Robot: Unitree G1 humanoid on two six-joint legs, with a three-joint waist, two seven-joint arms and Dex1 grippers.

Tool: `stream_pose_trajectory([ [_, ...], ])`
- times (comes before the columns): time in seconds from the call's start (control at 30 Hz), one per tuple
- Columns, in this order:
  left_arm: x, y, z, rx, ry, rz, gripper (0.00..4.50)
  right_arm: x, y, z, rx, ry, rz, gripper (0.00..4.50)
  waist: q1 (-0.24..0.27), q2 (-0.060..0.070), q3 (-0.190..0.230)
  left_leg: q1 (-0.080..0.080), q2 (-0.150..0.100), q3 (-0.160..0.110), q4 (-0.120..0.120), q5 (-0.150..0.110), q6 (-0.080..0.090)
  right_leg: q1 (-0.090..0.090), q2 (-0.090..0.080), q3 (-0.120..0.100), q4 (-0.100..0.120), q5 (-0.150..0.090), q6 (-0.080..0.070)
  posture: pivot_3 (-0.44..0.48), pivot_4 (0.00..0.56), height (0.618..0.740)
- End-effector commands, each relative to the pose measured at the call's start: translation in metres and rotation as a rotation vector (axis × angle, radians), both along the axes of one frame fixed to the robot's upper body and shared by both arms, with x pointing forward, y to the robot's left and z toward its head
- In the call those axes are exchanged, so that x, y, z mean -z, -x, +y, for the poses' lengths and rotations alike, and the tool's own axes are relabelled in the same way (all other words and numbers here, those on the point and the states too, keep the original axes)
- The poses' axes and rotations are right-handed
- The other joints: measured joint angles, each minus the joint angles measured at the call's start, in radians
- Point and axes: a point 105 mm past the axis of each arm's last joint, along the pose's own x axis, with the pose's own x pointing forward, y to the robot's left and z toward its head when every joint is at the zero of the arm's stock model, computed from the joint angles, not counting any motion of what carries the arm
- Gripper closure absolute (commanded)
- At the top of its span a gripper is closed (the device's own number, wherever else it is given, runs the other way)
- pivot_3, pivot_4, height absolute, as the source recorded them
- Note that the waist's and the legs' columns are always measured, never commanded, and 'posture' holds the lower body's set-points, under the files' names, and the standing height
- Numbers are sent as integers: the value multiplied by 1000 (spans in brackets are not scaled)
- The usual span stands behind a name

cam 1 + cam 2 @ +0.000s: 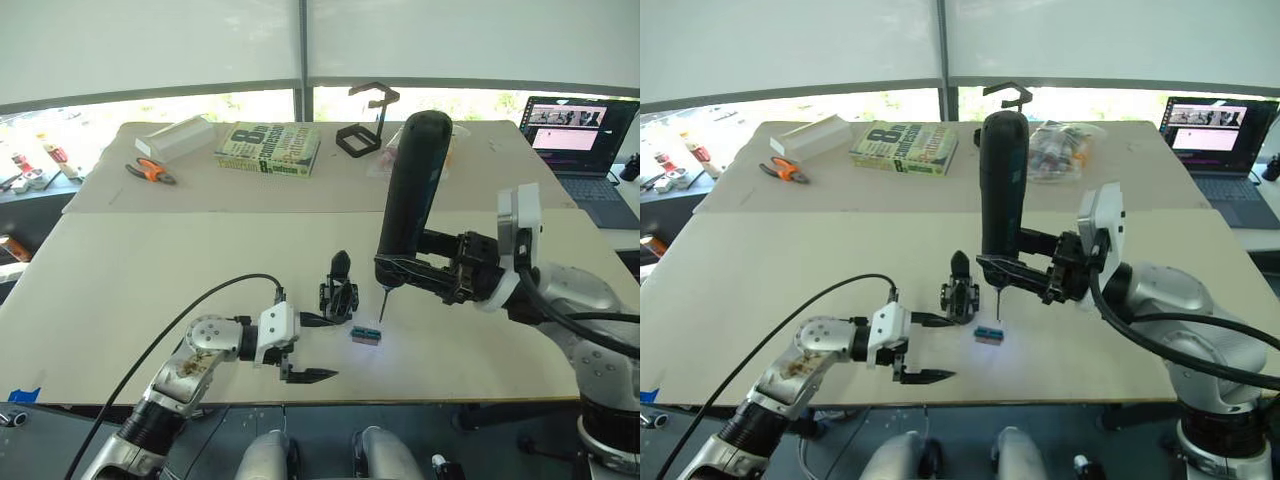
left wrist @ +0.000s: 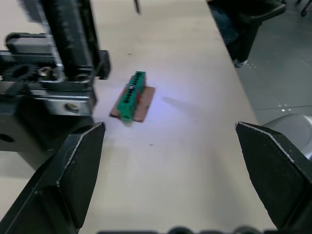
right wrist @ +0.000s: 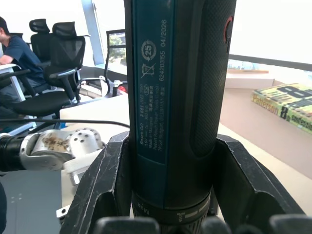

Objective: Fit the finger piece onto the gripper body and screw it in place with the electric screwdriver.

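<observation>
Right end effector (image 1: 395, 268) clenches upright electric screwdriver (image 1: 408, 190); left end effector (image 1: 305, 347), released, flanks gripper body (image 1: 339, 293).

Left hand (image 1: 308, 348) hangs low over the surface, fingers spread wide, forearm angled in. Right hand (image 1: 400, 272) reaches across, clamped tight around the electric screwdriver (image 1: 408, 190), holding it upright.

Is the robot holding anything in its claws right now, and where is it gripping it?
The right gripper clamps the electric screwdriver around the lower part of its thick body, bit pointing down. The left gripper is open and holds nothing.
</observation>
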Motion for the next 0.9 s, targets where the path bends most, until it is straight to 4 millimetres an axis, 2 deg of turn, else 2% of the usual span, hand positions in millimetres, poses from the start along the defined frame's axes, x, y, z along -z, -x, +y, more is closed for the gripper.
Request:
stream_pose_trajectory([
  [0.03, -2, -1, -3, 20, 8, -27, 0, -7, 6, 4, 4, -20, -90, 2577, 0, 0, 0, 0, 0, 0, 0, 0, 0, 0, 1, 0, 0, 0, 0, 0, 150, 740],
  [0.37, 6, -1, -7, 15, 4, -26, 0, 3, 0, 8, 39, -31, -102, 2577, 0, 0, 0, 0, 0, 0, 0, 0, 0, 0, 2, 1, 0, 0, 0, 0, 150, 740],
  [0.9, 6, -3, -5, -4, 11, -25, 0, 11, -3, 8, 49, -29, -104, 2577, 1, 0, 0, 1, 0, 0, 0, 0, 0, 0, 3, 1, 0, 0, 0, 0, 150, 740],
])
